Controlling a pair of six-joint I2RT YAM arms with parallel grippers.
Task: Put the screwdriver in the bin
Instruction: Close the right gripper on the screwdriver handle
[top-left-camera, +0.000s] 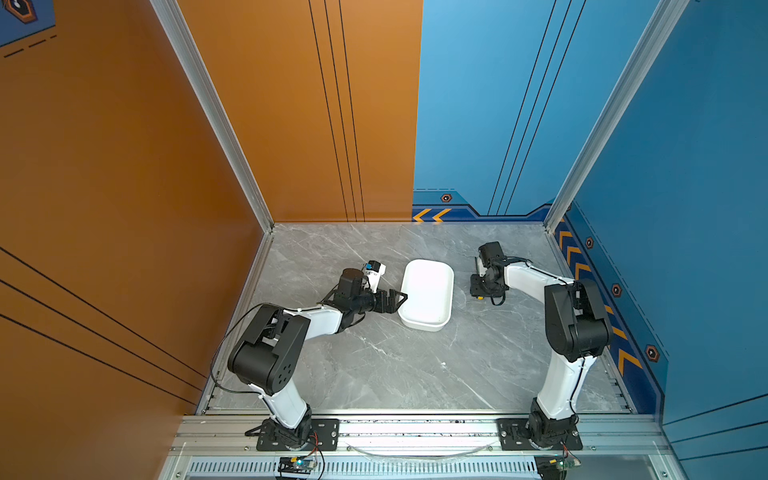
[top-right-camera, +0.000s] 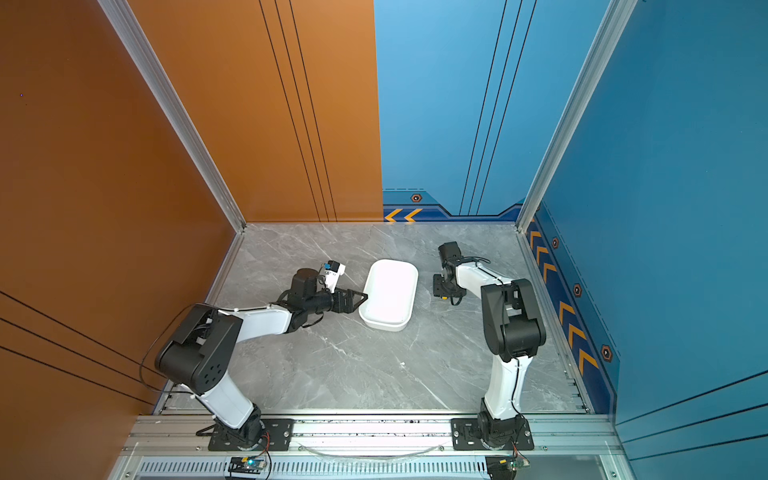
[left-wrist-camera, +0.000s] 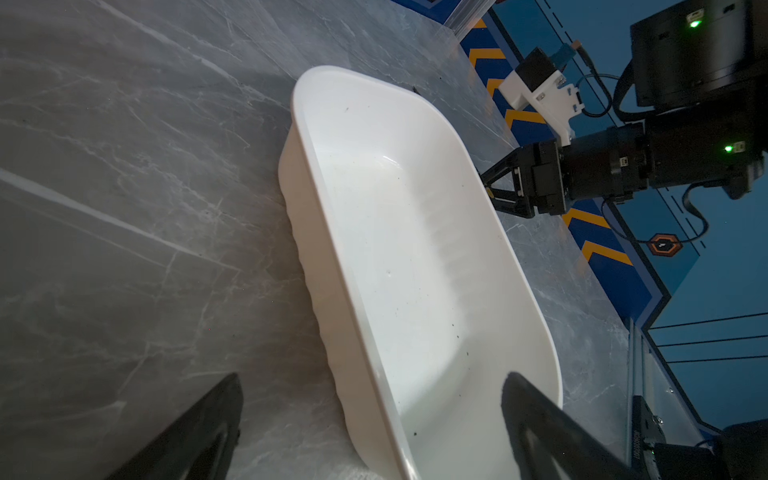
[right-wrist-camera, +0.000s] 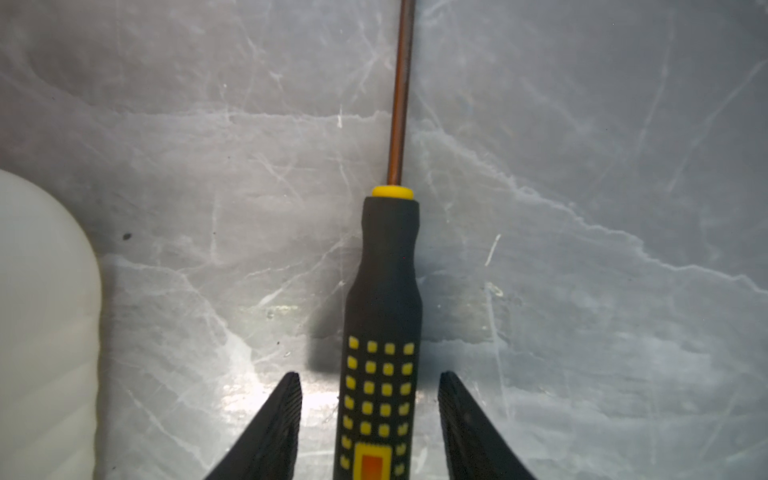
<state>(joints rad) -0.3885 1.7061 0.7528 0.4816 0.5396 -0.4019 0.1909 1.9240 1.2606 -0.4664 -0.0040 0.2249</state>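
The screwdriver (right-wrist-camera: 382, 316) lies on the bench (right-wrist-camera: 582, 166), right of the bin (top-left-camera: 427, 291) in both top views. The right end effector (right-wrist-camera: 370, 378) straddles its handle, spread and not touching; closing off-centre could roll it away. The left end effector (left-wrist-camera: 372, 376) is spread too.

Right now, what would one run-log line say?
stage: pre-grasp | right pincer: open, astride screwdriver handle | screwdriver: flat on table | bin: empty | left pincer: open at bin rim
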